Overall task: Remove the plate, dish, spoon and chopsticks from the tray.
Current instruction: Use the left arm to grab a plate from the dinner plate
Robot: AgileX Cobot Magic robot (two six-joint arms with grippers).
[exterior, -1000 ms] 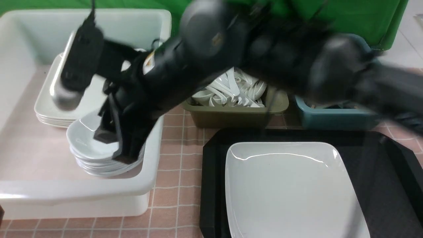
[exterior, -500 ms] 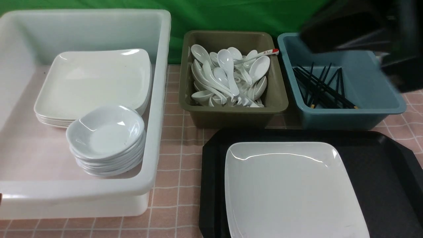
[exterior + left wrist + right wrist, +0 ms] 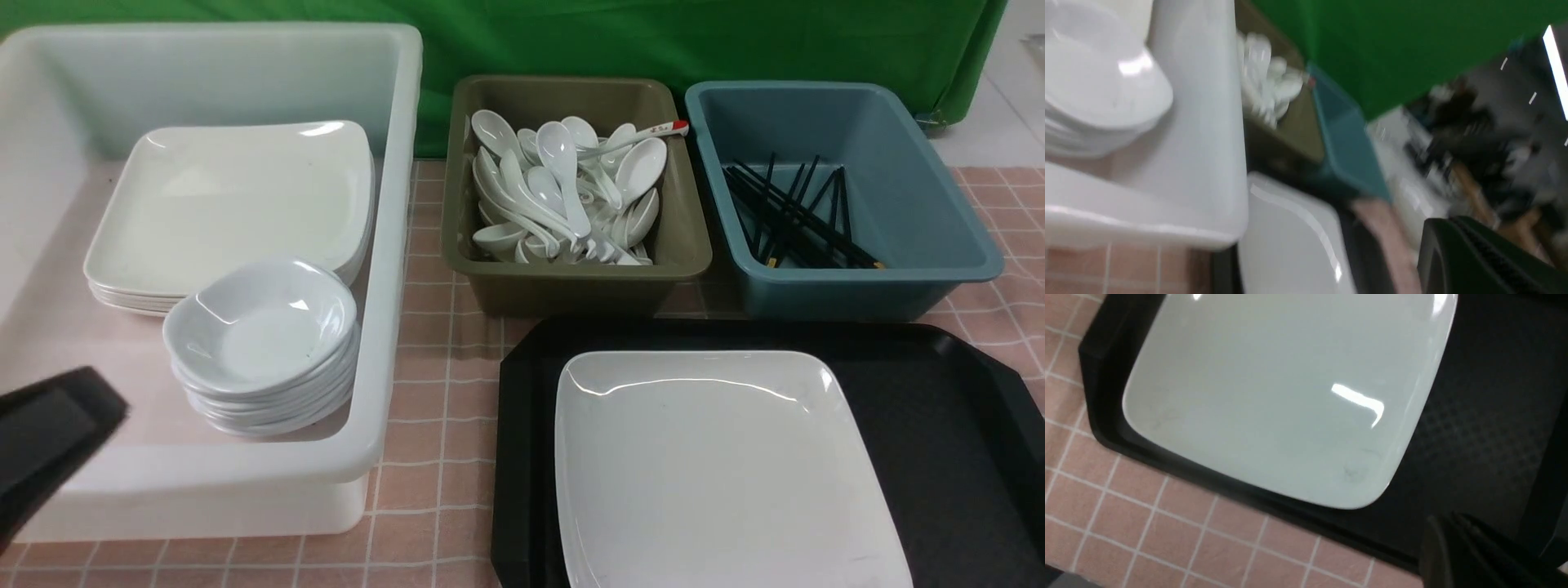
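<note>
The white square plate [image 3: 718, 474] lies on the black tray [image 3: 939, 408], toward its left side; the right wrist view shows the plate [image 3: 1274, 396] on the textured tray [image 3: 1486, 416]. Small white dishes [image 3: 261, 327] are stacked in the white tub. White spoons [image 3: 571, 188] fill the olive bin, and black chopsticks [image 3: 796, 216] lie in the blue bin. My left gripper [image 3: 98, 400] hovers at the tub's near left corner, shut and empty [image 3: 1437, 228]. My right gripper [image 3: 1441, 526] is shut and empty above the tray's near edge, out of the front view.
The white tub [image 3: 384, 245] at the left also holds a stack of large square plates [image 3: 237, 204]. The olive bin [image 3: 571, 282] and blue bin [image 3: 857, 286] stand just behind the tray. A red-tipped spoon [image 3: 653, 132] rests on top of the spoons. A green cloth hangs behind.
The right arm has pulled back from over the tub and bins. The left one rose into the lower left corner, the right one left the front view. Both grippers have closed.
</note>
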